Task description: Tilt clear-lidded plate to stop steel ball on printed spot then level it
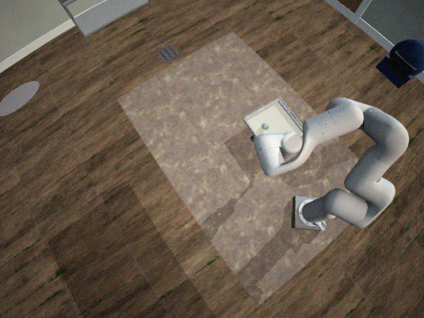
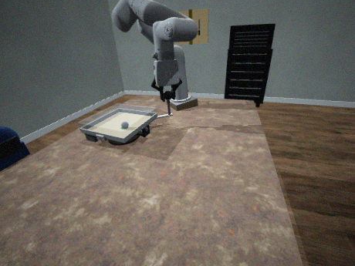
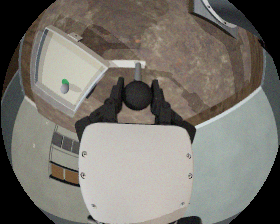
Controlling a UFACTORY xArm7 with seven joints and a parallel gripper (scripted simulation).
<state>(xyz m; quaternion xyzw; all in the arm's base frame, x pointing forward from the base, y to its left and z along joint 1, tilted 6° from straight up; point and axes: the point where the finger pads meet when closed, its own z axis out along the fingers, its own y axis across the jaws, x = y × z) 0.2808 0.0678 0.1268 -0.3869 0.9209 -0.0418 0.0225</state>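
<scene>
Grey walls (image 2: 58, 52) meet a dark wood-plank floor (image 2: 320, 144) with a pale skirting. A black slatted cabinet (image 2: 248, 61) stands at upper right, a flat tan panel on the wall behind the arm. The mottled brown worktop (image 2: 174, 198) fills the foreground.

Arm (image 2: 170, 28): pale grey-white, w/ black gripper (image 2: 167, 92) fingers round a dark knob (image 3: 138, 95) on a thin grey stem. Plate (image 2: 101, 131): grey rim, cream floor, see-through lid; steel ball (image 2: 124, 125) grey-blue, sitting on a green spot (image 3: 64, 80) (green shows best in wrist view). Table top (image 2: 185, 198): mottled brown-tan, stone-like blotches, darker patches nr the plate. Floor (image 1: 69, 200): dark wood-grain planks. Walls grey-blue. Black slatted rack (image 2: 266, 30) at back; blue chair (image 1: 406, 53) in corner.
</scene>
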